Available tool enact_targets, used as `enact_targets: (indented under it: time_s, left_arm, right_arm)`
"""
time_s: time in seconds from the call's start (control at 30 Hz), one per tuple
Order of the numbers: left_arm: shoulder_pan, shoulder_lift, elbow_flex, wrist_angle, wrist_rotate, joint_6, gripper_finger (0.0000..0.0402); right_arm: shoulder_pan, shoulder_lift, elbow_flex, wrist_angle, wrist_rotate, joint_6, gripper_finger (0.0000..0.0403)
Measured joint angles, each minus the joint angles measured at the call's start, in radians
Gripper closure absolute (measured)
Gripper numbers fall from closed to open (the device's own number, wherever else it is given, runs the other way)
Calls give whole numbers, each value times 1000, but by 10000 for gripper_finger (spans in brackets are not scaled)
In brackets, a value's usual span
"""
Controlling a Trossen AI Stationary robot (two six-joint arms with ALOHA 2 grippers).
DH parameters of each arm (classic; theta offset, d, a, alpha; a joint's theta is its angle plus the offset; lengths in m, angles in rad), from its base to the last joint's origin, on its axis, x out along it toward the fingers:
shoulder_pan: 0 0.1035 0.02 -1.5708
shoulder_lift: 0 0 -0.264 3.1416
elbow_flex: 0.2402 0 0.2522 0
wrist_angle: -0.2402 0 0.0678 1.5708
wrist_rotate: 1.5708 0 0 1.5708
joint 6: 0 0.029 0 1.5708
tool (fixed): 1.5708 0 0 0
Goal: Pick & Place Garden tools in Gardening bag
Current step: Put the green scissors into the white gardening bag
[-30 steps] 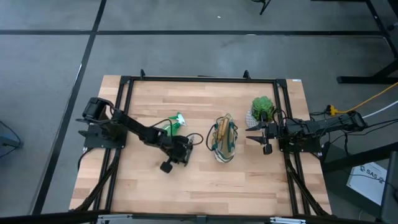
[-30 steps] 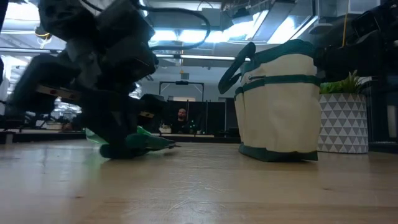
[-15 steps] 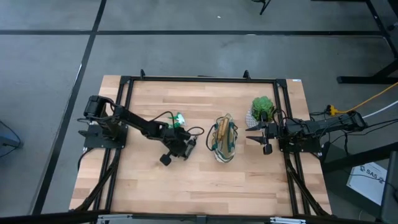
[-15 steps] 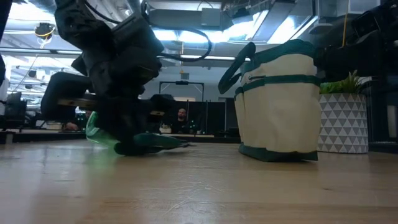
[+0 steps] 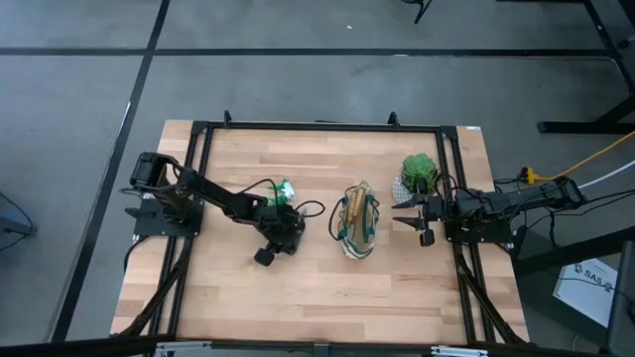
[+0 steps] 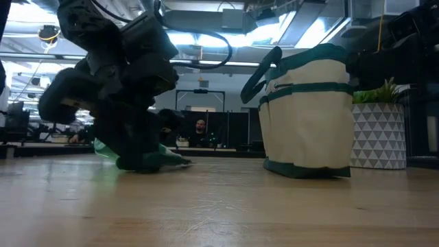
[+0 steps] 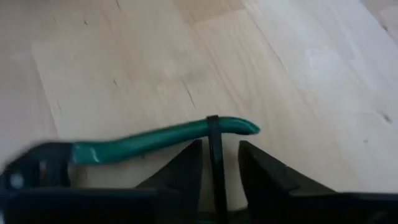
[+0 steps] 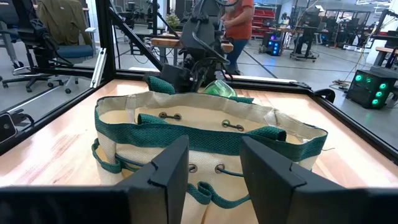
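Pruning shears with a green handle (image 7: 155,140) lie flat on the table, and also show in the low view (image 6: 164,160). My left gripper (image 7: 219,152) is open, low over the table. Its fingers stand on either side of a thin dark strip (image 7: 214,155) that runs from the handle near its free end. It also shows in the high view (image 5: 282,224). The green spray bottle (image 5: 283,192) lies just beyond it toward the far edge. The beige bag (image 5: 357,224) with green trim stands upright mid-table, with a wooden handle (image 5: 352,209) inside. My right gripper (image 8: 214,149) is open and empty, facing the bag from the right.
A green plant in a white patterned pot (image 5: 418,174) stands at the far right, close to my right arm. A dark frame (image 5: 317,126) rims the table. Bare wood lies along the near edge (image 5: 317,293). A person (image 8: 239,25) stands in the room beyond the table.
My left gripper has moved toward the table's far edge and slightly left, closer to the spray bottle, staying low over the table. My right arm has kept still.
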Motion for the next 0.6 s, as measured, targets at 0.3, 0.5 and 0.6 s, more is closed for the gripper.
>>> enact_targets:
  time_s: [0.3, 0.5, 0.6]
  left_arm:
    - [-43, -157, -3, -63, 31, -109, 250]
    - [-59, -285, -2, -36, -39, -338, 244]
    - [-58, -312, -2, -23, -175, -532, 244]
  right_arm:
    - [0, 0, 0, 0, 0, 0, 256]
    - [0, 0, 0, 0, 0, 0, 256]
    - [0, 0, 0, 0, 0, 0, 256]
